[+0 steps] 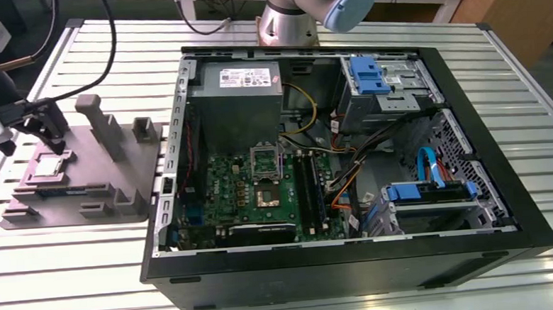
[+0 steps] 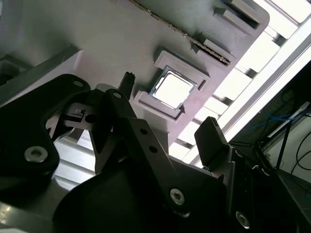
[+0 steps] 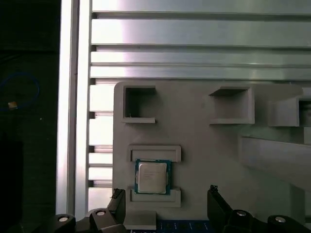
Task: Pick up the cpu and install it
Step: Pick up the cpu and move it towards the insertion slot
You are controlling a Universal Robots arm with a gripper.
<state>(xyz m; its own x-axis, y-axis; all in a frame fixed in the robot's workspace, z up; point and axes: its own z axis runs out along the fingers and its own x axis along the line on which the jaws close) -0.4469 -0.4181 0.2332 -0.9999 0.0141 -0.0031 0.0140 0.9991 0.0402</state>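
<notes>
The gripper (image 1: 50, 138) hangs open and empty over a grey holder (image 1: 116, 174) that lies on the slatted table (image 1: 65, 280), near the table's edge at the exterior view's left. The cpu (image 1: 50, 165) lies flat in a shallow seat of the holder, close to the holder's edge on that side, framed by two low raised brackets. In both wrist views the gripper (image 2: 169, 104) (image 3: 165, 195) has its black fingers (image 3: 214, 196) spread wider than the cpu (image 3: 152, 175) (image 2: 174, 88), one to each side and touching neither it nor the brackets. The tips stand a few centimetres above the chip. The open case (image 1: 506, 207) sits just beside the holder in the middle of the table. Its socket (image 1: 267, 194) on the green board is well apart from the cpu.
</notes>
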